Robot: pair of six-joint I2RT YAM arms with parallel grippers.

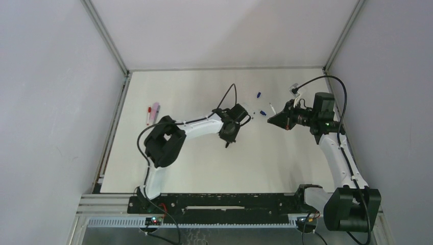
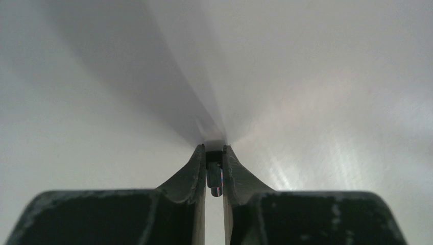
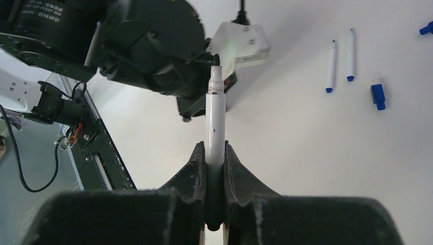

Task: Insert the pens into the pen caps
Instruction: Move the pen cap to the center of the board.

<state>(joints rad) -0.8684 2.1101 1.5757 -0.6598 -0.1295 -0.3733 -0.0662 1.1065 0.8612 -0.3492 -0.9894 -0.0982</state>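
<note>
Ready to cap
Right hand (image 3: pixel 215 153) clamps the white pen (image 3: pixel 215 117), left hand (image 2: pixel 214 153) pinches a small cap (image 2: pixel 214 179); misalignment could knock it loose.

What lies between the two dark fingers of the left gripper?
A short dark stubby cap, seemingly a pen cap, is pinched there; the left wrist view shows it.

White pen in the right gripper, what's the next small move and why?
Probably ease the white pen toward the left gripper, lining its tip up with the small dark piece, likely a cap, pinched there. The right gripper holds the pen with its bare tip pointing at the left arm, and the overhead view shows a gap between them.
</note>
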